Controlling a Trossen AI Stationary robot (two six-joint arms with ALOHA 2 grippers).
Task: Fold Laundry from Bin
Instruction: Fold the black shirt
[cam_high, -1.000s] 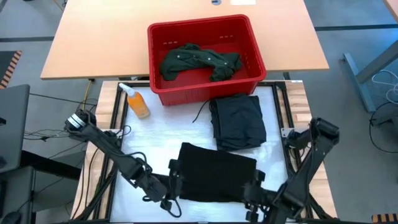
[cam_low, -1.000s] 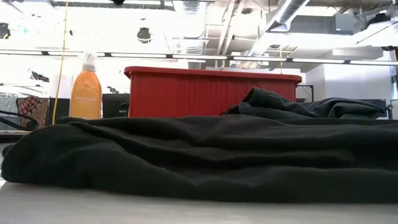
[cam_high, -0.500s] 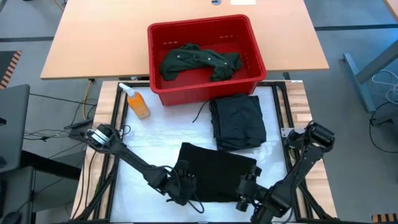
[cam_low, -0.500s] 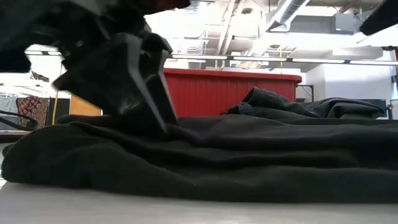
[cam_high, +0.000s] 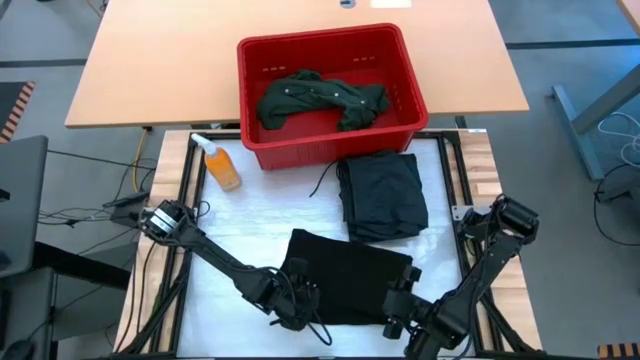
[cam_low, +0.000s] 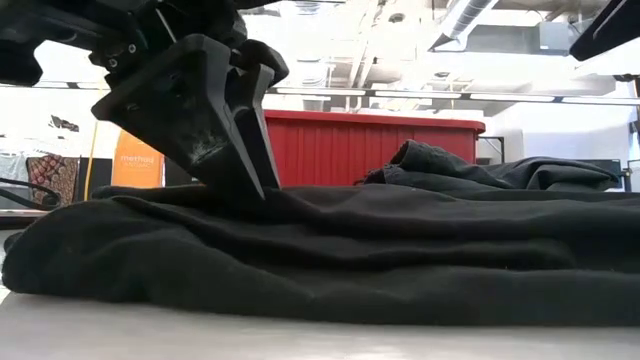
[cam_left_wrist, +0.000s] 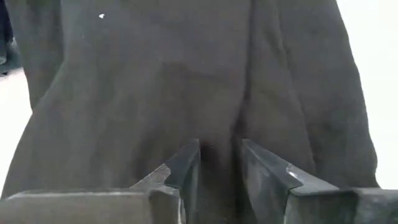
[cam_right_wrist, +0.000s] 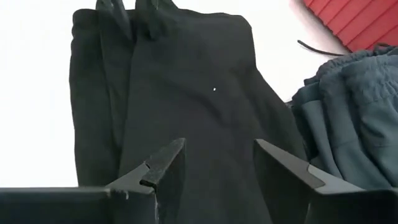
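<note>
A folded black garment (cam_high: 350, 272) lies flat on the table's near middle; it fills the low view (cam_low: 330, 250). My left gripper (cam_high: 300, 298) stands on its near left part and is closing on it, its fingers coming down on it in the low view (cam_low: 250, 185). My right gripper (cam_high: 400, 315) is open and held above the garment's near right part (cam_right_wrist: 217, 152), touching nothing. A second folded dark garment (cam_high: 382, 195) lies just beyond. The red bin (cam_high: 400, 60) at the far middle holds a dark green shirt (cam_high: 320, 98). My left gripper is closing on a raised fold of the black garment's top surface (cam_left_wrist: 217, 134) between its two fingers, near the garment's near left corner. The fingers (cam_low: 235, 150) slant down onto it from the near left. The garment lies on the table, and creases run away from the fingers.
An orange bottle (cam_high: 222, 165) stands left of the bin, also behind the garment in the low view (cam_low: 135, 165). A dark cord (cam_high: 322, 182) lies beside the second garment. White table surface shows left of the black garment (cam_high: 225, 250).
My left gripper has gone toward the table's right edge, from beside the black garment onto its near left part, and has come down on the cloth. The garment has stayed in place.
</note>
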